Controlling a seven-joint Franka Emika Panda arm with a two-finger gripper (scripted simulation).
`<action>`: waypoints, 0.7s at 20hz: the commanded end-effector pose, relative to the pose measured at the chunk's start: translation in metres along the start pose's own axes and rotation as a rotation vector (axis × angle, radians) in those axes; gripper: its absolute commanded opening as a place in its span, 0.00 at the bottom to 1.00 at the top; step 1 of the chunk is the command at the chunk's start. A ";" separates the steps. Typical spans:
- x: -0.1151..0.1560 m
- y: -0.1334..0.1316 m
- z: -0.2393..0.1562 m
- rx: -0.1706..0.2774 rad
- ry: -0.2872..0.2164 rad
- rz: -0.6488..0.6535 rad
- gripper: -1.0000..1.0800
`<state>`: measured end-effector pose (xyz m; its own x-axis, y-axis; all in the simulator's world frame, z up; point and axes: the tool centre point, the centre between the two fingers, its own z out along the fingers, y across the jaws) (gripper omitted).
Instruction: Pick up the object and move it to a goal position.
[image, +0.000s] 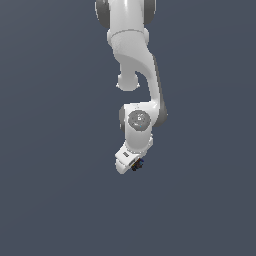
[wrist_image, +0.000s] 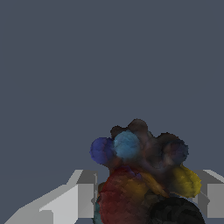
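White and glossy, the arm (image: 136, 75) comes down from the upper edge of the exterior view, bends at a round grey-capped joint and ends in the gripper (image: 134, 165), which is tilted toward the exterior view's left. We see the object (image: 136, 164) right at the tip of that gripper: a tiny dark lump with a few coloured specks, far smaller than the white hand that carries it. Around it lies only a flat slate-blue backdrop (image: 55, 190), with no shadow or edge that would let us say how high the object sits.

From the wrist view we get the closer look. The object (wrist_image: 140, 175) fills the middle of the picture near the camera: a knobbly, dark brown mass with a blue bulge and a pale cyan one beside it, a yellow lobe on the other flank, a brown-red patch lower down and a black rounded part at the picture's edge. Two grey-white fingers (wrist_image: 72, 199) stand on either side of it (the second one shows as a sizeable block past the yellow lobe, cut off by the right edge), and the lump sits between them with no gap that we can make out on either side. So we read the jaws as pinched onto the object, holding it between the fingertips.
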<state>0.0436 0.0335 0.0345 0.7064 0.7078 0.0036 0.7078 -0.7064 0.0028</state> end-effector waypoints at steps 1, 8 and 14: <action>-0.006 -0.013 -0.001 0.000 0.001 0.000 0.00; -0.027 -0.055 -0.002 0.001 -0.001 0.000 0.00; -0.045 -0.094 -0.003 0.002 -0.002 0.000 0.00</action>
<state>-0.0449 0.0641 0.0361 0.7065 0.7077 0.0009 0.7077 -0.7065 0.0004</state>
